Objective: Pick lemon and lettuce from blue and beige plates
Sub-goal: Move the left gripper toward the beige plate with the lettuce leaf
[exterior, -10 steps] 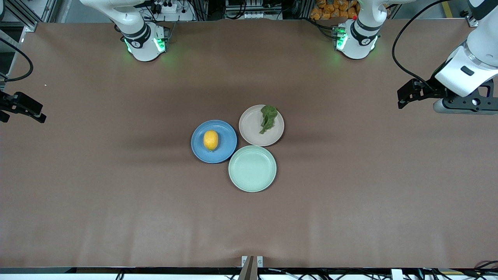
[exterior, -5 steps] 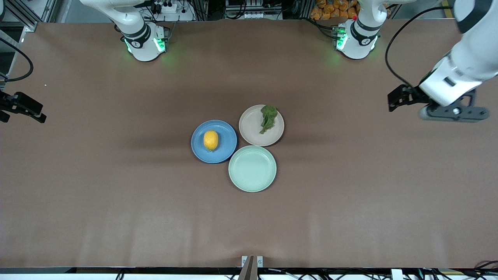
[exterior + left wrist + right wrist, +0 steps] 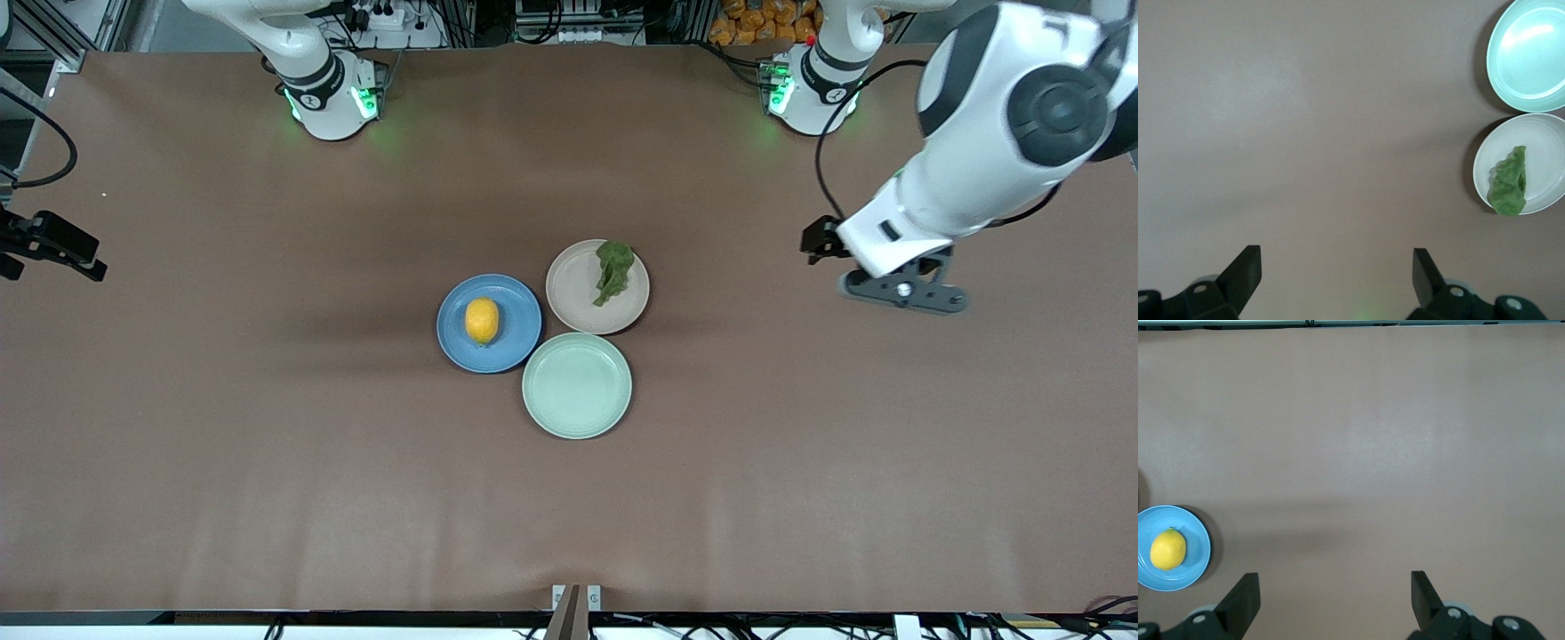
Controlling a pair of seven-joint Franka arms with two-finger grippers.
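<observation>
The lemon (image 3: 481,320) lies on the blue plate (image 3: 516,348). The lettuce (image 3: 613,269) lies on the beige plate (image 3: 573,293), which lies just apart from the blue one. My left gripper (image 3: 900,295) hangs over bare table between the plates and the left arm's end. It is open and empty in the left wrist view (image 3: 1336,273), which shows the lettuce (image 3: 1509,183) on the beige plate (image 3: 1546,143). My right gripper (image 3: 1335,600) is open and empty over bare table, and waits. Only its black camera mount (image 3: 53,244) shows in the front view. The right wrist view shows the lemon (image 3: 1168,549) on the blue plate (image 3: 1197,568).
An empty mint-green plate (image 3: 577,385) sits nearer to the front camera, touching both other plates. It also shows in the left wrist view (image 3: 1531,53). Brown table cover (image 3: 267,444) lies all around the plates.
My left arm has swung in from the table's end toward the plates, its gripper still open. The right arm, the lemon, the lettuce and the plates have not moved.
</observation>
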